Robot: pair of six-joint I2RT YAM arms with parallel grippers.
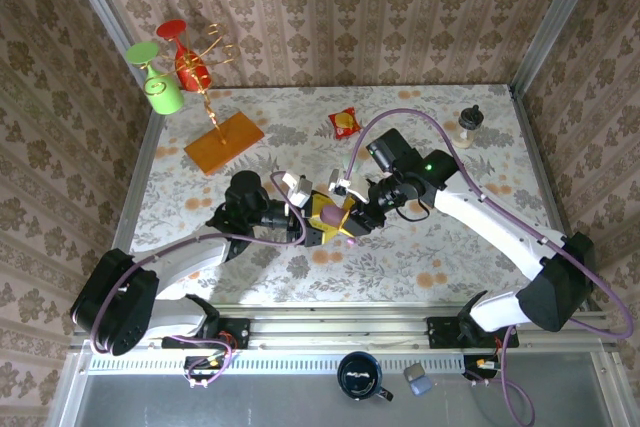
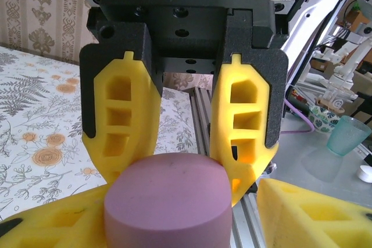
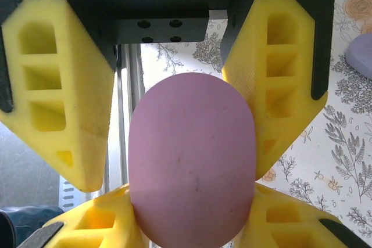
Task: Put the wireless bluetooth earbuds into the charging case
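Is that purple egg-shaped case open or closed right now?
Seemingly closed: the purple case shows one smooth, unbroken shell, no gap or lifted lid.

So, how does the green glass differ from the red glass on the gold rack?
The green glass is lime, the red glass deep red. The green glass hangs further left; the red glass is nearer the stem of the gold rack. Both seem to hang foot up.

Orange board [image 1: 224, 142], red packet [image 1: 343, 123] and small bottle [image 1: 469, 125] rest on table [image 1: 300, 107].
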